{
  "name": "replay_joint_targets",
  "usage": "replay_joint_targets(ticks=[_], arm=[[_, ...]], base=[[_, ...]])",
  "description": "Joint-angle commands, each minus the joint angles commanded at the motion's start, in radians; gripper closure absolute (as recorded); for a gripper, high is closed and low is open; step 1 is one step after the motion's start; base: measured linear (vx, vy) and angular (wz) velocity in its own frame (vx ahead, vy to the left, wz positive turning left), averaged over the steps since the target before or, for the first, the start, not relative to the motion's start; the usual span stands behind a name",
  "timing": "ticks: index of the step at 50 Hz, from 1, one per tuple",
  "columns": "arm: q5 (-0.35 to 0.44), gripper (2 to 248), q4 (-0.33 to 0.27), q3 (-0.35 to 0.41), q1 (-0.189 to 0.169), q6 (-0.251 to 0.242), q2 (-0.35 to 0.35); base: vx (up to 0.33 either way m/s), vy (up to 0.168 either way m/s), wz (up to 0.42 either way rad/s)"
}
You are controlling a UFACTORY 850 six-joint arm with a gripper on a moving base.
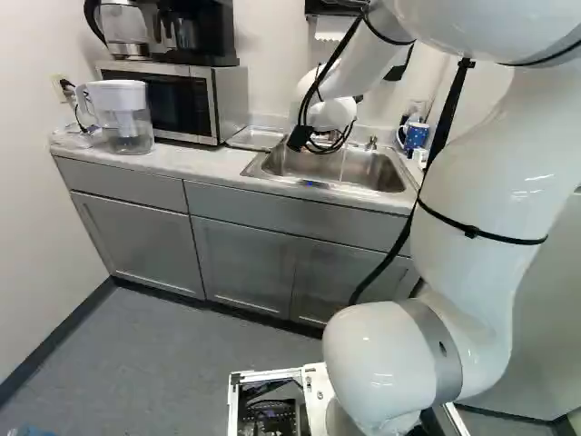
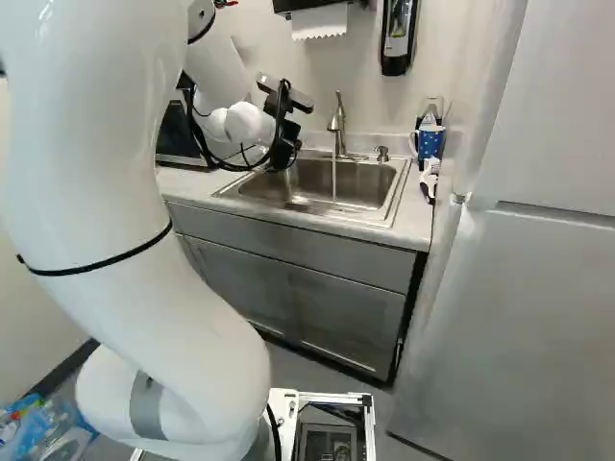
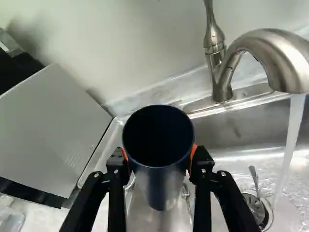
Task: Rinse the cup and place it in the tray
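Both orange pads [image 3: 125, 154] of the gripper [image 3: 158, 157] are gripping the cup [image 3: 158, 150] from two sides, fingers parted by its width, and it is hanging over the sink [image 3: 231, 130], apart from the stream [image 3: 293, 128]; wet sides could be letting it slip, or too wide a swing could be knocking it into the tap [image 3: 277, 55]. The wrist view is showing this grip, which the base views are hiding, while the left base view is showing the microwave's front [image 1: 163, 102], which the wrist view is not.
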Motion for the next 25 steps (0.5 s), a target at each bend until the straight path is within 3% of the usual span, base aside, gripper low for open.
replay_joint_targets(ticks=[25], arm=[[0.000,124,0.000,0.000,0.000,-0.263,0.000]], base=[[0.000,0.000,0.000]])
